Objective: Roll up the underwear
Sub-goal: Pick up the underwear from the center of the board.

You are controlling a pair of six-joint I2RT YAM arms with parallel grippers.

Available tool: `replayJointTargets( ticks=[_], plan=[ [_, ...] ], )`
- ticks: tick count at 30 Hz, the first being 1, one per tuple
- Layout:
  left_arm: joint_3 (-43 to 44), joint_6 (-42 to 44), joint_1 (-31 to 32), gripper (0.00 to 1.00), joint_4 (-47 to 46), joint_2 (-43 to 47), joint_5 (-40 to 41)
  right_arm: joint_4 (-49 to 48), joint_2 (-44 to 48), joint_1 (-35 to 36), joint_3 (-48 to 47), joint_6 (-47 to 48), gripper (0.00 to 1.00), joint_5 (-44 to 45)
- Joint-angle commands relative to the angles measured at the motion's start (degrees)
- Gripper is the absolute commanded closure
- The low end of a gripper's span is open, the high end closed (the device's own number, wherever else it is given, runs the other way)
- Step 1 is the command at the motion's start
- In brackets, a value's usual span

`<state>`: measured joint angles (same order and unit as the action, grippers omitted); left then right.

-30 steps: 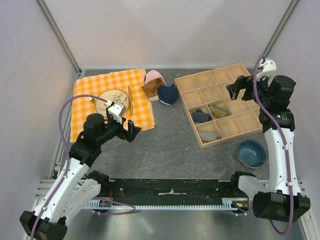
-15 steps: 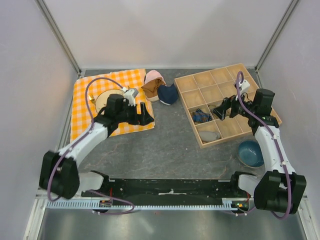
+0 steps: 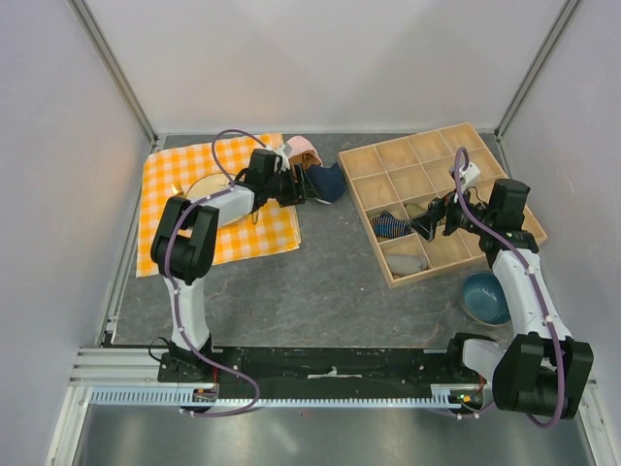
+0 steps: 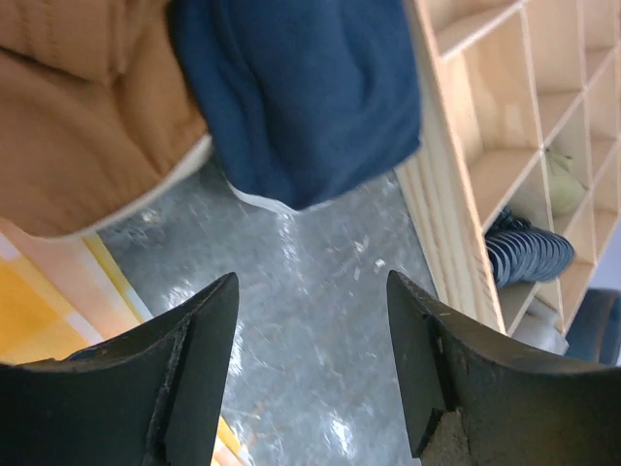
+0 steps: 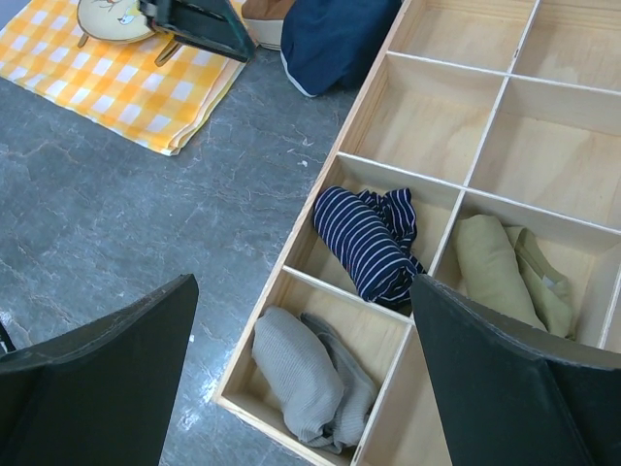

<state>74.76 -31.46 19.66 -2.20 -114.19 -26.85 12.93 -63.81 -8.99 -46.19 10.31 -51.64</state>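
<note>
The underwear (image 3: pixel 328 182) is a small navy-blue bundle with a light trim, lying on the grey table between the checked cloth and the wooden tray. It fills the top of the left wrist view (image 4: pixel 301 97), where it touches a brown garment (image 4: pixel 87 107). My left gripper (image 3: pixel 296 184) is stretched out low just short of the underwear. Its jaws are open (image 4: pixel 310 282), with only bare table between them. My right gripper (image 3: pixel 432 218) hangs open over the tray's near-left compartments (image 5: pixel 303 291) and holds nothing.
The wooden compartment tray (image 3: pixel 363 216) holds a striped dark-blue roll (image 5: pixel 364 243), a grey roll (image 5: pixel 301 374) and an olive roll (image 5: pixel 495 272). A pink garment (image 3: pixel 301 146) lies behind the brown one. An orange checked cloth (image 3: pixel 175 170) carries a plate (image 3: pixel 209 186). A blue bowl (image 3: pixel 488 297) sits near the right arm.
My left arm has reached from the cloth's front edge out to the garments, and its jaws have narrowed a little. My right arm came down over the tray and then held still.
</note>
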Motion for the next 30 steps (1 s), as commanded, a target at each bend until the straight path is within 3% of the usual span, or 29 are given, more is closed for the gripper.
replayJointTargets(
  ticks=[1, 5, 13, 22, 30],
  plan=[
    [5.47, -3.35, -0.15, 0.32, -2.64, -4.1, 4.51, 0.25, 0.71, 0.47, -3.2, 2.79, 0.02, -0.48],
    [8.29, -2.55, -0.24, 0.33, -2.02, -8.22, 6.37, 1.13, 0.18, 0.65, -3.81, 3.23, 0.02, -0.75],
    [13.12, -0.97, -0.32, 0.47, -0.62, -13.25, 5.94, 1.92, 0.0, 0.73, -4.08, 3.84, 0.02, -0.92],
    [12.78, 1.84, -0.59, 0.95, -3.86, -10.89, -0.3, 2.19, 0.27, 0.73, -3.9, 4.29, 0.02, -1.01],
    [5.85, 1.93, -0.59, 0.98, -8.35, 0.18, -4.35, 2.19, 0.18, 0.73, -3.73, 4.37, 0.02, -1.01]
  ],
)
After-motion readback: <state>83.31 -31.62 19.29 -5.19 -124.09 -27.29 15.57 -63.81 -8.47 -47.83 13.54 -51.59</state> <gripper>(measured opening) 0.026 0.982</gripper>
